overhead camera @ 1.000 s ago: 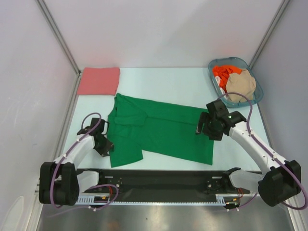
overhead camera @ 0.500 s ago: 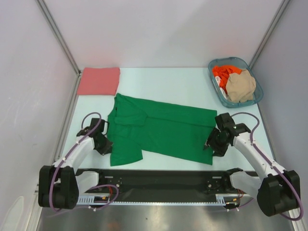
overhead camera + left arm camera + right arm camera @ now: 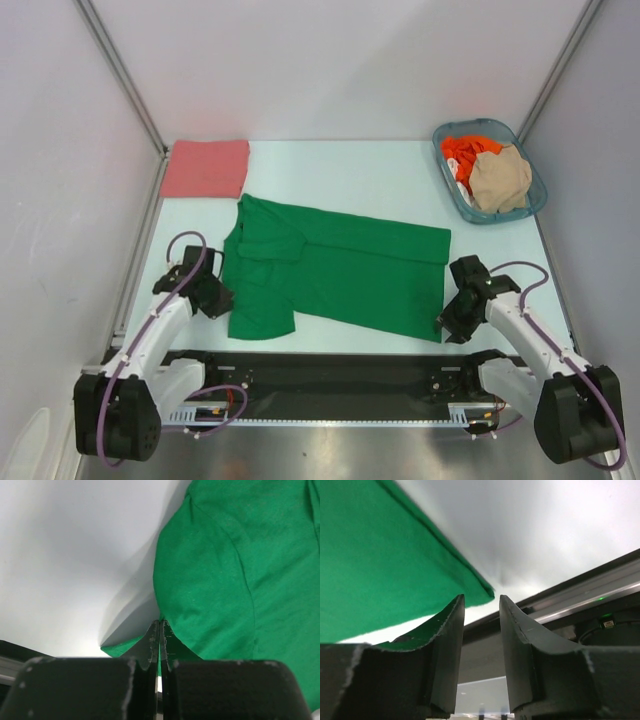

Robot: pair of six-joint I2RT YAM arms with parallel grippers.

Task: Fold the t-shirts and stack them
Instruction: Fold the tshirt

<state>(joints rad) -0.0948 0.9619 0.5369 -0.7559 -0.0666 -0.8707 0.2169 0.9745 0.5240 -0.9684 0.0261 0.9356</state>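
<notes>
The pale, smooth tabletop (image 3: 350, 170) carries a bright green short-sleeved cloth t-shirt (image 3: 340, 270) lying across its middle with its far side folded over, a folded salmon-pink cloth shirt (image 3: 206, 168) at its far left corner and a blue-grey plastic basket (image 3: 541, 192) at its far right corner.

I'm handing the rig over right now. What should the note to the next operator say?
Left gripper: shut on the green t-shirt, at its near left edge.
Right gripper: open, jaws at that shirt's near right corner, no grip yet.
Pink t-shirt: folded, far left of the table.
Orange-red t-shirt and beige t-shirt: crumpled in the basket.
Done: pink one folded.
Left: fold the green one, then the two from the basket, and stack all four.
</notes>
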